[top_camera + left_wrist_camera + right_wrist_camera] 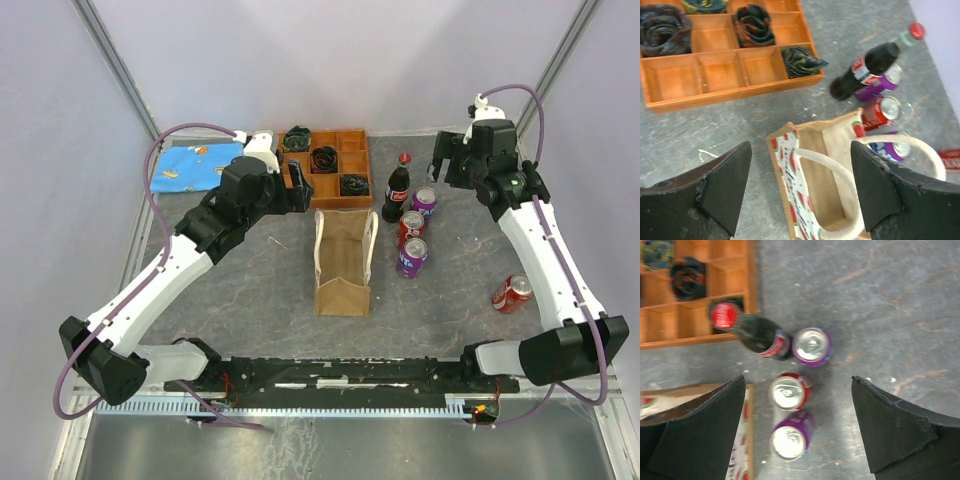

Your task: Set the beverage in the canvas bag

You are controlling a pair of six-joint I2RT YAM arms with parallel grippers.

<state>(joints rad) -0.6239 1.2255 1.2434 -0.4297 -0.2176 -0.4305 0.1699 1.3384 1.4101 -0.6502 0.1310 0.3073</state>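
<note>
The left gripper (pixel 297 180) hovers at the left edge of the wooden tray (pixel 355 158), with the canvas bag (pixel 343 262) standing open-mouthed just nearer than its fingers. Closest to the fingers of the right gripper (pixel 441 163) stand a cola bottle (pixel 397 188) and a purple can (pixel 424 200). Farther off are a red can (pixel 410 227) and a second purple can (pixel 411 257). An upright red can (pixel 512 293) stands well apart.

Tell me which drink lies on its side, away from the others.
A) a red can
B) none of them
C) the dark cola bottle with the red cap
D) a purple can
B: the red metal drinks can off alone to the right stands upright, and the dark cola bottle and the two purple cans stand upright too.
</note>
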